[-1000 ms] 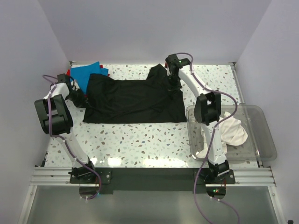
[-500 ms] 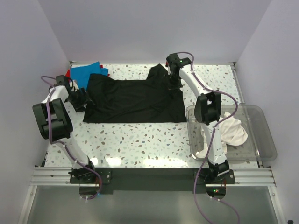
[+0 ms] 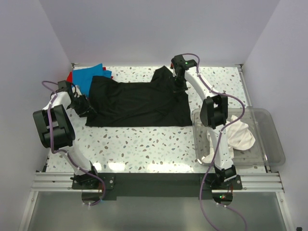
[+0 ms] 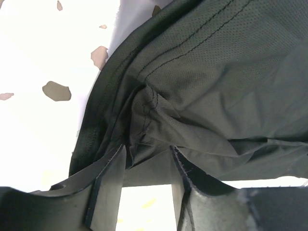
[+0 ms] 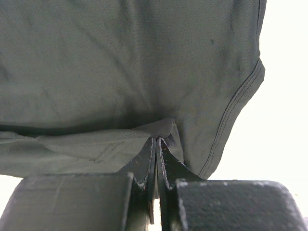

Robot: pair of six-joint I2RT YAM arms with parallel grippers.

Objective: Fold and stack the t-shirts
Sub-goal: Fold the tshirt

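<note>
Black t-shirt [image 3: 139,103] looks mid-flattening: right gripper [image 5: 157,144] clamps its edge, left gripper [image 4: 147,159] gapes around a bunch of it, so closing there's next, I reckon.

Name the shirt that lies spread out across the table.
The black t-shirt; the blue one and red one lie in the far-left corner, the white one crumpled in the bin.

1 black tee [image 3: 139,103], 1 blue tee [image 3: 89,74], 1 red tee [image 3: 70,77], 1 bin [image 3: 274,144].
</note>
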